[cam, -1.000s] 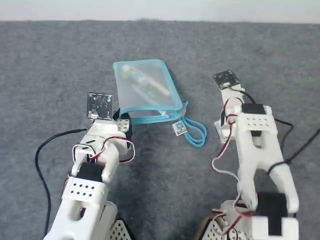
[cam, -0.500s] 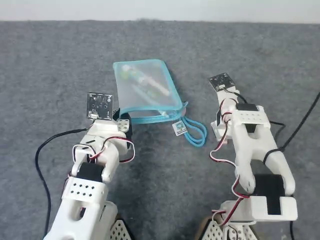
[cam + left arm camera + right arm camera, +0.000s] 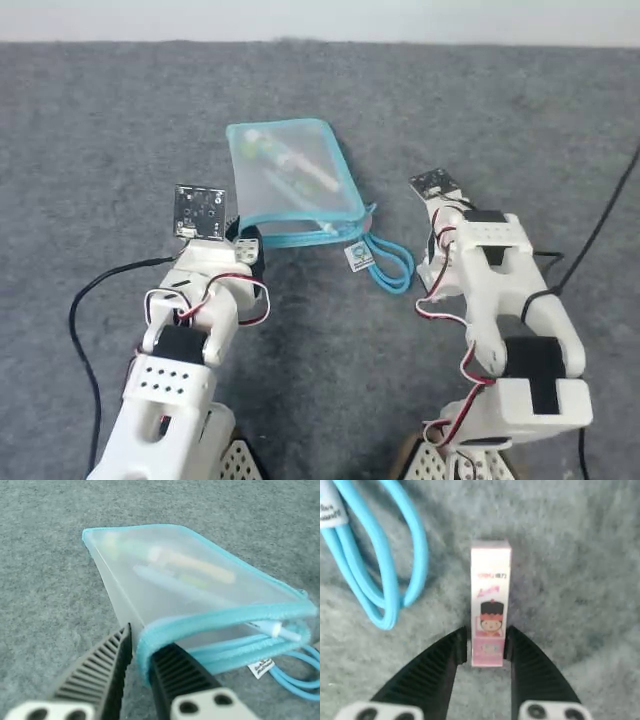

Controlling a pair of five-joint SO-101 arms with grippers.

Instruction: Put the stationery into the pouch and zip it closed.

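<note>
Left pincer (image 3: pixel 142 645): narrow, nipped onto the pouch (image 3: pixel 290 185) at the corner of its teal-trimmed zip edge, one finger on each side of the trim. The pouch is translucent with teal piping and lies on the grey, carpet-like desk (image 3: pixel 120 110). The edge I hold is raised a little off the surface and the far end lies flat. Pens (image 3: pixel 295 165) show through the wall of the pouch, lying roughly lengthwise, one pale with a green patch, the others blurred by the fabric. A white pen tip pokes out at the end of the zip edge opposite my left pincer. The zip is open there. From that same end of the pouch a blue cord loop (image 3: pixel 420 540) trails out across the desk, with a small white tag (image 3: pixel 358 256) lying against it close to the pouch. Right pincer (image 3: pixel 487 640): drawn in narrow around an eraser (image 3: pixel 491 595), a small pink-and-white block with a cartoon figure on its sleeve. My two fingers are closing on its long sides at the near end. The eraser lies flat on the desk, outside the pouch, just beside the cord loop and not touching it. It sits on the side of the loop away from the pouch. My right arm is low over that spot, with the pouch well clear of it.
</note>
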